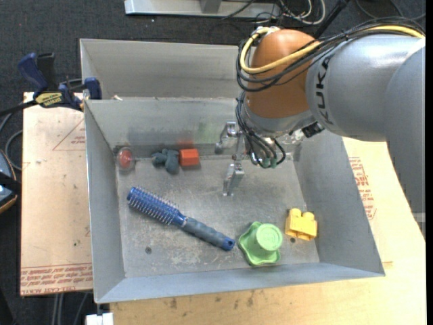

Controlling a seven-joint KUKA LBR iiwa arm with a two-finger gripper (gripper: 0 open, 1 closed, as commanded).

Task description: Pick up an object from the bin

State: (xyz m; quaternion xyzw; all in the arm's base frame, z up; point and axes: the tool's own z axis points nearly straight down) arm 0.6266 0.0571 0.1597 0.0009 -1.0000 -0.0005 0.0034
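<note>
Gripper: The gripper (232,160) hangs over the middle of the grey bin (105,195), its two metal fingers spread apart with nothing between them and bare floor beneath.

Arm: It reaches in from the right, its orange wrist cover and looped cables directly above the fingers.

Nearest thing: A small orange block (189,157) lies just to the left of the gripper near the back wall, apart from the fingers.

Beside the block: A dark grey-blue lump (167,160) sits against the block's left side. A small red round thing (125,158) lies further left, by the wall.

Front of bin: A blue hairbrush (179,217) lies slantwise below and left of the gripper. A green flower-shaped cup (260,243) and a yellow toy brick (301,225) sit toward the front right, the cup right by the end of the brush's handle.

Step in hand: No thing has been taken yet, and the gripper looks to be settling on a target.

Doing it well: The orange block seems the easiest pick, being small, squared and close. The fingers should shift left until they straddle it, come down squarely and close on its flat sides, keeping off the lump so only one thing lifts.

Risk: The block lies close to the back wall, so a careless descent could knock a finger against it.
</note>
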